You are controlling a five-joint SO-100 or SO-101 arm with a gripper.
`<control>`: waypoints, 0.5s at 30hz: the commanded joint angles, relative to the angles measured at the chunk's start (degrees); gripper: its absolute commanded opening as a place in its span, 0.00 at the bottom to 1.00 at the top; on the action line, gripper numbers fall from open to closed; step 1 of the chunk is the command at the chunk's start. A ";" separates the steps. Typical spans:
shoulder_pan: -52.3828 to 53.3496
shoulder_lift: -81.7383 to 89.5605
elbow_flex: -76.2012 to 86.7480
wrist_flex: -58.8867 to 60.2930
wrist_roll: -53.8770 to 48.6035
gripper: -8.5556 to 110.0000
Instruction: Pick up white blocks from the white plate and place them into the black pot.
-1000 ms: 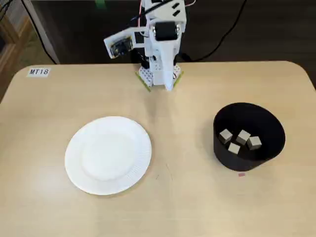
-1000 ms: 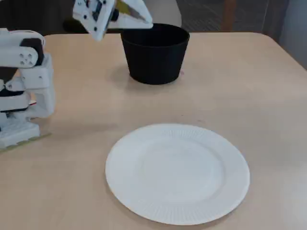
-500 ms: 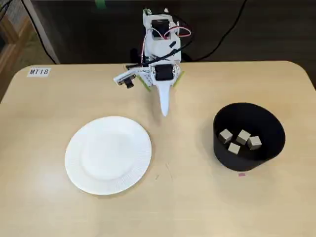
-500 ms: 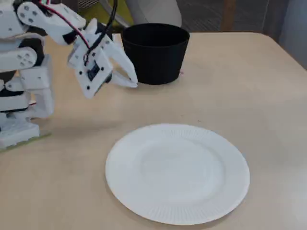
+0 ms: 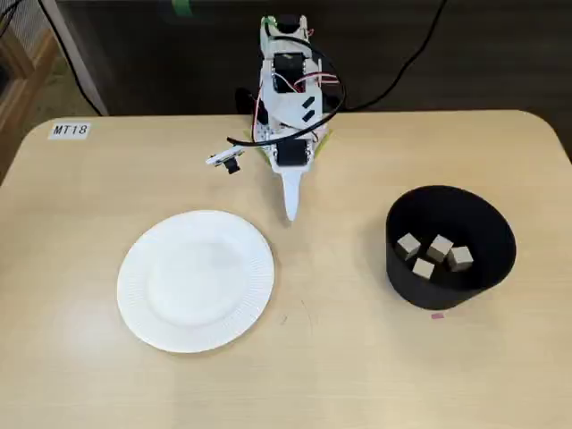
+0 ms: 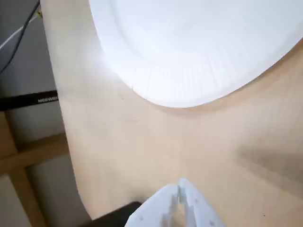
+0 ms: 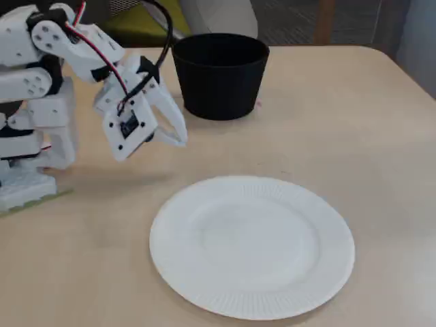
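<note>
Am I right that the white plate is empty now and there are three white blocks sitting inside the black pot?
Nearly. The white plate is empty, but the black pot holds four white blocks, not three. The fixed view that looks down from above shows all four clustered on its floor.

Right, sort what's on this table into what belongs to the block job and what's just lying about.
Part of the job:
- white plate, now bare
- black pot
- four pale blocks, all inside the pot
- pincer, shut and holding nothing

Just lying about:
- MT18 label at a table corner
- small pink mark beside the pot
- black cable behind the table
</note>
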 commanded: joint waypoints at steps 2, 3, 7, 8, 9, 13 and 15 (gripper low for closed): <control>0.44 0.35 -0.26 0.18 0.26 0.05; 0.44 0.35 -0.26 0.18 0.26 0.05; 0.26 0.35 0.00 -0.70 0.35 0.05; 0.26 0.35 0.00 -0.70 0.35 0.05; 0.26 0.35 0.00 -0.70 0.35 0.05; 0.26 0.35 0.00 -0.70 0.35 0.05; 0.26 0.35 0.00 -0.70 0.35 0.05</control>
